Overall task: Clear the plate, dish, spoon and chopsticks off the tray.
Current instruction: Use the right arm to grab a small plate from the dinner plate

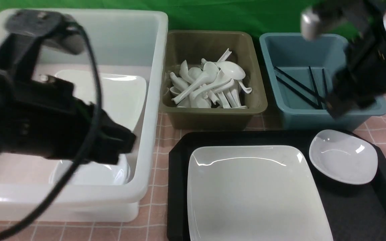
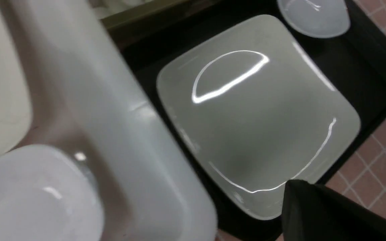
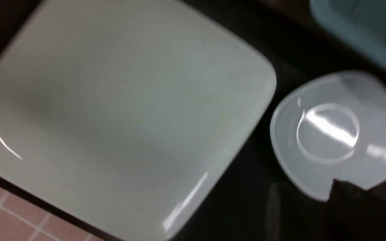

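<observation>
While both arms hang over the tubs at the back, the black tray [image 1: 178, 187] at the near right of the table [image 1: 159, 134] carries two pieces. The large square white plate [image 1: 256, 194] lies flat, filling most of the tray's left and middle. The small rounded white dish [image 1: 343, 157] sits just beside the plate's far right corner, apart from it.

Three tubs stand in a row behind and to the left of the tray. The big white tub [image 1: 152, 100] on the left holds another square plate [image 1: 119, 97] towards its far side and a small white bowl [image 1: 92, 172] near its front wall. The olive tub [image 1: 209, 117] in the middle holds a loose heap of white spoons [image 1: 209, 83], handles crossing every way. The blue tub [image 1: 300, 117] on the right holds several black chopsticks [image 1: 300, 85] lying on its floor.

The left end effector [image 1: 119, 142] is over the white tub, above the small bowl. It is blurred, and it is clenched on nothing. The right end effector [image 1: 340, 107] is at the blue tub's front right rim, dark and blurred, and its grip cannot be made out.
</observation>
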